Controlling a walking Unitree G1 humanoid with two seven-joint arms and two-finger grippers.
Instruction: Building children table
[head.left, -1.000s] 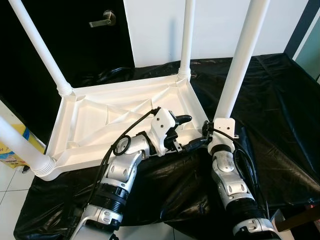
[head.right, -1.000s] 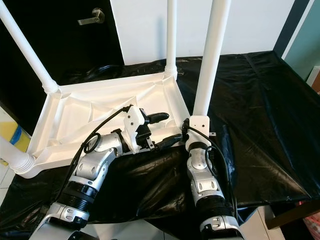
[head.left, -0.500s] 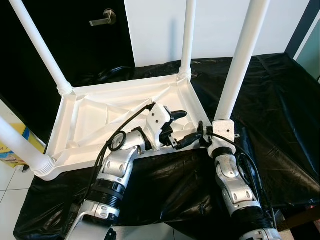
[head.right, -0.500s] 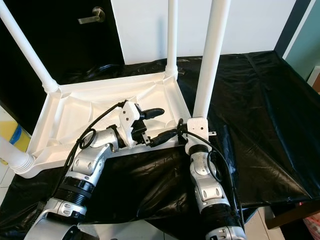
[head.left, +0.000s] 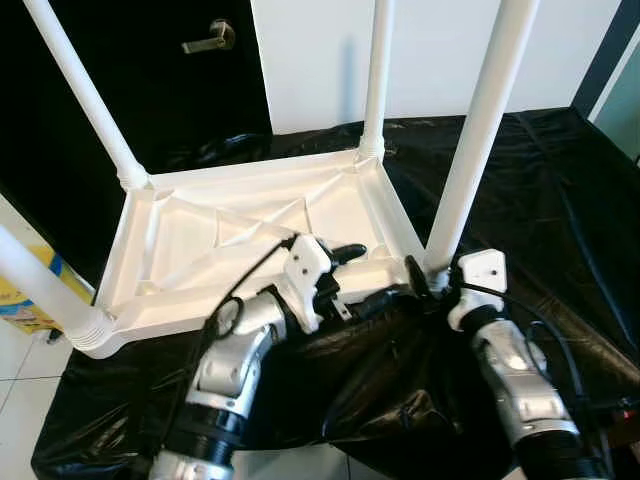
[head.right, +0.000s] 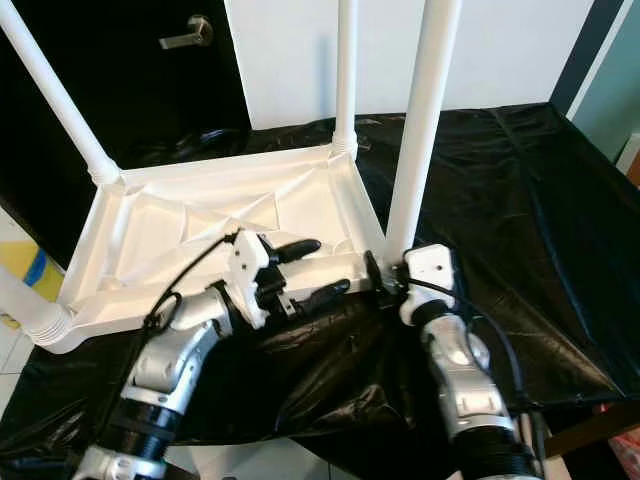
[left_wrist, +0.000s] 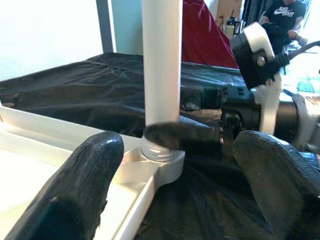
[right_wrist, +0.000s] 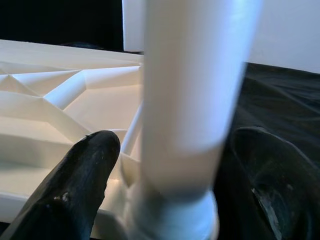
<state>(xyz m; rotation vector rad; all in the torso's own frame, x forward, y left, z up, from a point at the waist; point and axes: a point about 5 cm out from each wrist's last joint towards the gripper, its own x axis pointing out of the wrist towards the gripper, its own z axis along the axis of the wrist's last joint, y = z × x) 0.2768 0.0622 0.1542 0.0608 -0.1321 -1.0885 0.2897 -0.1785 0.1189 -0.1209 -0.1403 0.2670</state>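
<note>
Tabletop (head.left: 250, 235) upside down on black sheet (head.left: 560, 200), near its left edge; four white legs up, one per corner. Fourth leg (head.left: 470, 150) seated in socket at tabletop's near right corner. Right gripper (right_wrist: 170, 165) at leg base, jaws spread either side, not pinching. Left gripper (head.left: 352, 272) over near rim beside same socket, jaws spread, empty. Step, likely: final leg seating or tightening. Next move needs closing on leg base, then pressing or twisting down. Bunched sheet at near edge, cables close to socket, possible snag. Door handle (head.left: 208, 38) behind.
</note>
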